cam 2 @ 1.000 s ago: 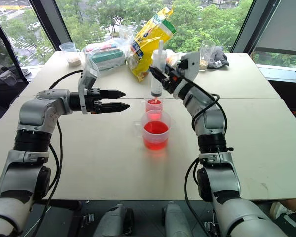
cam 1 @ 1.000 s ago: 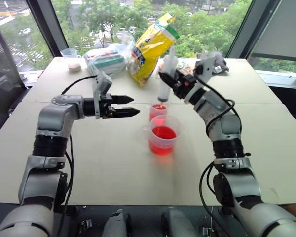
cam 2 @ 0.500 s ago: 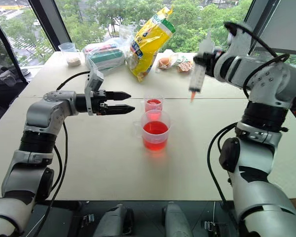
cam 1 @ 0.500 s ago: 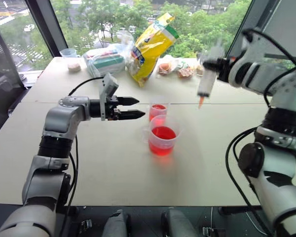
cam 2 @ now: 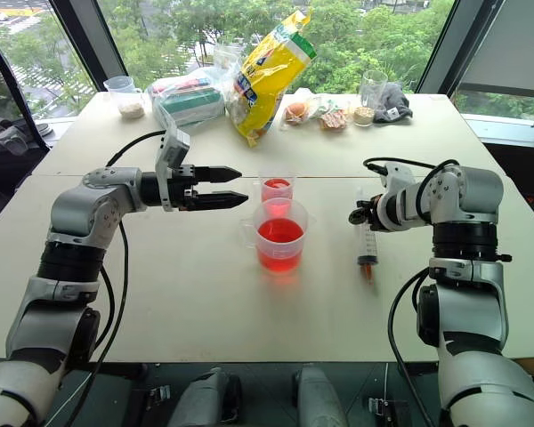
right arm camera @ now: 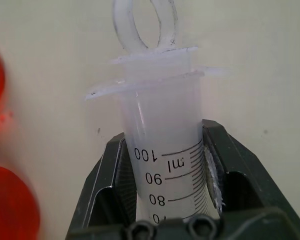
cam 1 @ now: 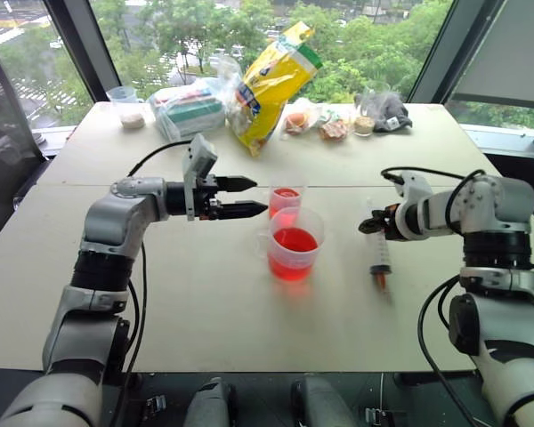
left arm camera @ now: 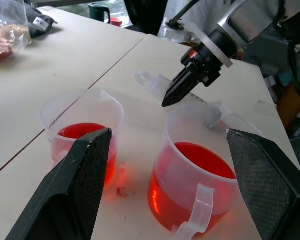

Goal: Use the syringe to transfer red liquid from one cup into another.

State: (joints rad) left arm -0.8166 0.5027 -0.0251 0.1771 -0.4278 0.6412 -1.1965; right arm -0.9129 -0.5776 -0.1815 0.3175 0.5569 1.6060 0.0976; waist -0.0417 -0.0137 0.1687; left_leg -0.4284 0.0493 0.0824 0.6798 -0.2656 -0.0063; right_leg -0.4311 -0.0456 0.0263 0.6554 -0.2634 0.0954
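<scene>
Right gripper point(cam 2: 360, 216) clamps the syringe point(cam 2: 367, 245) low toward the table's point(cam 2: 481, 294) right edge; left gripper point(cam 1: 249, 197) stands wide beside the smaller cup point(cam 1: 285, 201). Set-down looks next; I'd let go gently.

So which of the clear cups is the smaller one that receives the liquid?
Start at the long seam across the white table. Just in front of it stand two clear cups of red liquid. The smaller cup is the farther one, narrow and with a small handle; the larger cup before it has a side handle.
</scene>
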